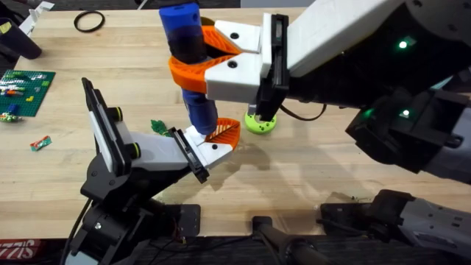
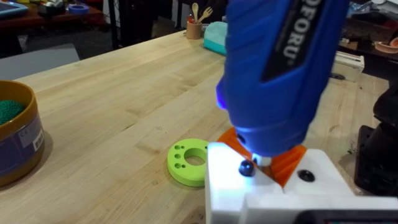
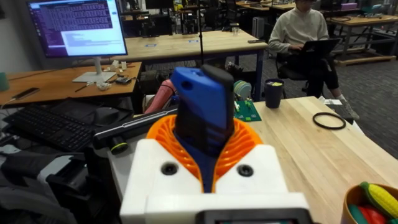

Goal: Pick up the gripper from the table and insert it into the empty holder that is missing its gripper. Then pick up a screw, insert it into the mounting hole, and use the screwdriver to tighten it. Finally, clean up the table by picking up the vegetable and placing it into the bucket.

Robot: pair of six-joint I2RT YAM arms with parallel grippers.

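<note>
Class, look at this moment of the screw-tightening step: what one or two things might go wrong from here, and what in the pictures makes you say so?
1. The screwdriver, clamped in the right gripper, has its tip beside a small black screw on the white mounting block; if it tilts, the tip may slip off the head.
2. The lime-green disc lies close beside the work, so a sideways slip might knock it.
3. The vegetable lies near the holder and may get swept aside.
</note>
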